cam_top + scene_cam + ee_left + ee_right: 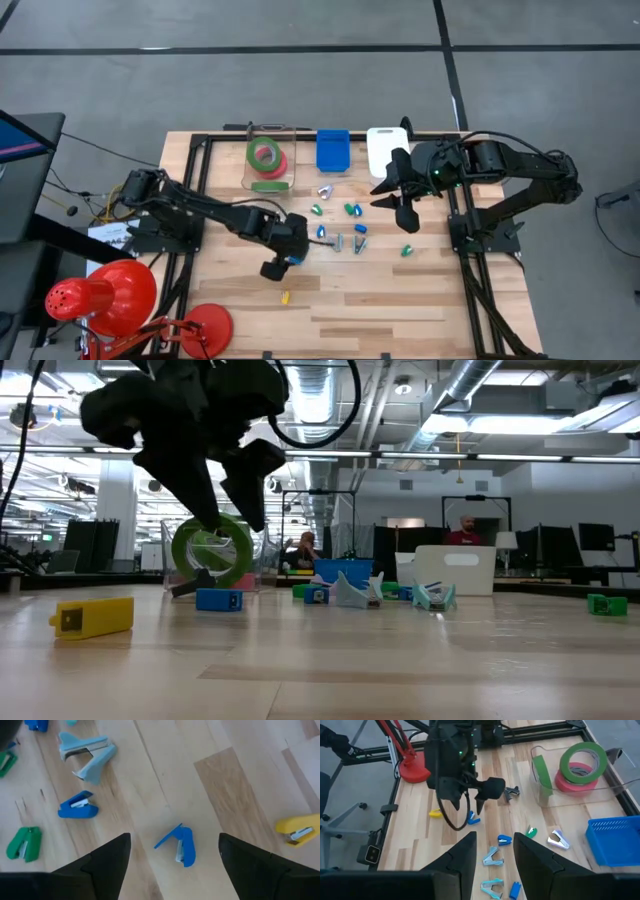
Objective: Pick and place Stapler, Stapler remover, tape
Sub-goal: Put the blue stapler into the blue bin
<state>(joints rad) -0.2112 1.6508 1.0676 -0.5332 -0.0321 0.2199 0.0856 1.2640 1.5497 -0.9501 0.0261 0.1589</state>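
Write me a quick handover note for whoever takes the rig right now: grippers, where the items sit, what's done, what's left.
Left gripper: open, empty, hovering above a small blue stapler mid-table.
Right gripper: open, empty, raised near the white bin.
Done: the tape rolls, two green and one red-pink, sit in the clear container.
Left: small blue, green and silver staplers and removers lie scattered on the table; a yellow one lies apart nearer the front edge. The blue bin and the white bin look empty.

An open-plan lab or office floor: exposed ceiling ducts (470,390), strip lights overhead, rows of desks with monitors (596,537), seated people (463,530) behind the wooden worktop (330,670).
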